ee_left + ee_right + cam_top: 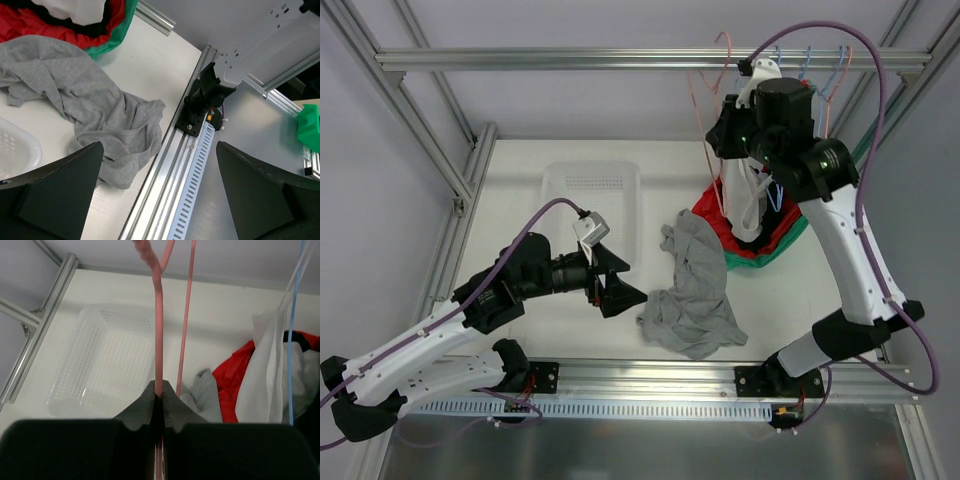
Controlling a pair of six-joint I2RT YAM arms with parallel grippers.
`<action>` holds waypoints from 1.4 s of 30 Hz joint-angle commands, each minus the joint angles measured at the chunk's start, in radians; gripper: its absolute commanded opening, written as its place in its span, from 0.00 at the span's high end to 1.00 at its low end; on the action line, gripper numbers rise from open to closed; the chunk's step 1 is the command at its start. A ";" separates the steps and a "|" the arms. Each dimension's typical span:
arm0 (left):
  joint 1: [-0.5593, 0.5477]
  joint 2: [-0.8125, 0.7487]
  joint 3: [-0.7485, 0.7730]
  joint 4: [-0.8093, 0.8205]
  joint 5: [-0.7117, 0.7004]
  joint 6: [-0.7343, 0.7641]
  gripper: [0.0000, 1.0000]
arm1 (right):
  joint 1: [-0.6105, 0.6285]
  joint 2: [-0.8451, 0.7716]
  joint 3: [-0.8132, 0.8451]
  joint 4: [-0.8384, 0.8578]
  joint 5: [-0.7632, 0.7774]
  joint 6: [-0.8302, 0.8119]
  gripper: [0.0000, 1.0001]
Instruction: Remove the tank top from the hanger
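The removal looks done, judging by how things lie. Just right of the white perforated plastic basket [590,195], the left claw [623,281] stands spread wide and empty. It is just beside the grey tank top [695,290], a soft crumpled jersey heap on the table. Further right of the basket, the right claw [159,396] is pinched tight on a thin pink wire hanger [159,340] with no cloth showing on it. The next move probably calls for parking that hanger.

The top camera looks down from high above the basket [552,205]; the left wrist camera peers close beside it, the right from higher. All show it.
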 commanded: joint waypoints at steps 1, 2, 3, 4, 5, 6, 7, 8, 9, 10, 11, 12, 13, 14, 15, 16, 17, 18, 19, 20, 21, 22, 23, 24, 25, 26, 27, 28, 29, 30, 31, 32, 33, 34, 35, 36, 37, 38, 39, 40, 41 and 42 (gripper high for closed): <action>-0.005 0.005 -0.009 -0.021 -0.016 0.004 0.01 | -0.018 0.100 0.173 0.001 0.048 -0.037 1.00; -0.005 0.005 -0.011 -0.024 -0.020 0.004 0.01 | -0.038 0.148 0.215 0.000 0.042 -0.033 1.00; -0.005 0.005 -0.012 -0.026 -0.020 0.005 0.01 | -0.047 0.168 0.226 -0.003 0.030 -0.027 1.00; -0.005 0.005 -0.014 -0.026 -0.022 0.005 0.01 | -0.058 0.183 0.230 -0.006 0.023 -0.017 1.00; -0.005 0.006 -0.014 -0.031 -0.022 0.005 0.01 | -0.064 0.193 0.224 -0.008 0.019 -0.016 1.00; -0.005 0.005 -0.016 -0.031 -0.022 0.008 0.01 | -0.066 0.193 0.186 -0.006 0.019 -0.016 1.00; -0.005 0.003 -0.019 -0.032 -0.027 0.008 0.01 | -0.066 0.190 0.162 -0.003 0.020 0.011 1.00; -0.005 0.002 -0.020 -0.035 -0.033 0.010 0.01 | -0.067 0.185 0.137 0.004 0.017 0.015 1.00; -0.005 0.002 -0.022 -0.035 -0.036 0.013 0.01 | -0.067 0.177 0.093 0.030 0.011 0.019 1.00; -0.005 0.005 -0.020 -0.037 -0.037 0.014 0.01 | -0.067 0.176 0.082 0.039 0.011 0.024 1.00; -0.005 0.008 -0.020 -0.037 -0.037 0.016 0.01 | -0.070 0.180 0.080 0.043 0.013 0.023 1.00; -0.005 0.015 -0.017 -0.037 -0.036 0.016 0.01 | -0.072 0.185 0.079 0.041 0.011 0.026 1.00; -0.005 0.020 -0.014 -0.037 -0.036 0.016 0.01 | -0.070 0.184 0.076 0.043 0.011 0.027 1.00; -0.005 0.022 -0.012 -0.037 -0.037 0.016 0.01 | -0.072 0.181 0.069 0.043 0.010 0.032 1.00; -0.005 0.028 -0.011 -0.037 -0.040 0.014 0.01 | -0.070 0.170 0.060 0.043 -0.004 0.035 1.00; -0.005 0.034 -0.009 -0.037 -0.046 0.016 0.01 | -0.070 0.161 0.037 0.044 -0.006 0.039 0.99; -0.005 0.038 -0.006 -0.037 -0.060 0.021 0.01 | -0.070 0.151 0.024 0.053 -0.013 0.044 0.89; -0.005 0.058 0.001 -0.037 -0.066 0.024 0.01 | -0.070 0.138 0.004 0.059 -0.018 0.044 0.75; -0.005 0.069 0.006 -0.035 -0.073 0.028 0.01 | -0.070 0.104 -0.025 0.064 -0.023 0.045 0.41; -0.005 0.087 0.014 -0.035 -0.086 0.033 0.01 | -0.070 0.084 -0.036 0.067 -0.026 0.046 0.27; -0.005 0.129 0.029 -0.035 -0.099 0.036 0.01 | -0.070 0.063 -0.047 0.067 -0.033 0.044 0.20; -0.005 0.156 0.038 -0.035 -0.106 0.039 0.01 | -0.070 0.009 -0.058 0.066 -0.036 0.042 0.04; -0.005 0.184 0.050 -0.035 -0.117 0.044 0.01 | -0.070 -0.023 -0.090 0.064 -0.047 0.038 0.01; -0.008 0.248 0.075 -0.035 -0.125 0.047 0.01 | -0.070 -0.060 -0.110 0.066 -0.055 0.032 0.01; -0.011 0.285 0.089 -0.035 -0.131 0.051 0.01 | -0.070 -0.095 -0.130 0.064 -0.064 0.029 0.00; -0.019 0.319 0.102 -0.032 -0.134 0.068 0.01 | -0.069 -0.179 -0.182 0.063 -0.082 0.016 0.01; -0.039 0.395 0.134 -0.032 -0.158 0.080 0.01 | -0.070 -0.227 -0.213 0.063 -0.087 0.010 0.01; -0.050 0.438 0.152 -0.031 -0.174 0.094 0.01 | -0.070 -0.273 -0.243 0.058 -0.087 0.004 0.01; -0.057 0.480 0.173 -0.032 -0.177 0.122 0.01 | -0.070 -0.365 -0.304 0.050 -0.128 -0.003 0.00; -0.063 0.570 0.216 -0.032 -0.188 0.131 0.01 | -0.070 -0.410 -0.329 0.040 -0.129 -0.028 0.01; -0.068 0.615 0.239 -0.035 -0.188 0.137 0.01 | -0.070 -0.454 -0.354 0.011 -0.125 -0.040 0.01; -0.070 0.658 0.262 -0.034 -0.186 0.145 0.01 | -0.072 -0.544 -0.380 0.001 -0.115 -0.046 0.01; -0.071 0.742 0.306 -0.037 -0.183 0.143 0.01 | -0.070 -0.591 -0.433 -0.005 -0.112 -0.053 0.01; -0.073 0.780 0.325 -0.040 -0.178 0.140 0.01 | -0.069 -0.634 -0.456 -0.017 -0.112 -0.056 0.00; -0.077 0.846 0.357 -0.046 -0.175 0.125 0.02 | -0.070 -0.702 -0.475 -0.026 -0.118 -0.056 0.00; -0.083 0.873 0.371 -0.047 -0.175 0.119 0.01 | -0.070 -0.729 -0.496 -0.039 -0.127 -0.063 0.00; -0.103 0.903 0.382 -0.047 -0.192 0.116 0.01 | -0.070 -0.750 -0.501 -0.069 -0.139 -0.068 0.01; -0.116 0.960 0.405 -0.050 -0.198 0.111 0.02 | -0.070 -0.769 -0.506 -0.086 -0.162 -0.071 0.01; -0.128 0.986 0.415 -0.050 -0.201 0.108 0.01 | -0.070 -0.799 -0.510 -0.100 -0.174 -0.076 0.01; -0.139 1.017 0.426 -0.049 -0.203 0.100 0.01 | -0.070 -0.815 -0.526 -0.118 -0.182 -0.082 0.01; -0.158 1.043 0.438 -0.049 -0.205 0.087 0.01 | -0.070 -0.827 -0.535 -0.125 -0.191 -0.083 0.01; -0.169 1.098 0.460 -0.049 -0.211 0.080 0.01 | -0.070 -0.856 -0.547 -0.126 -0.196 -0.086 0.01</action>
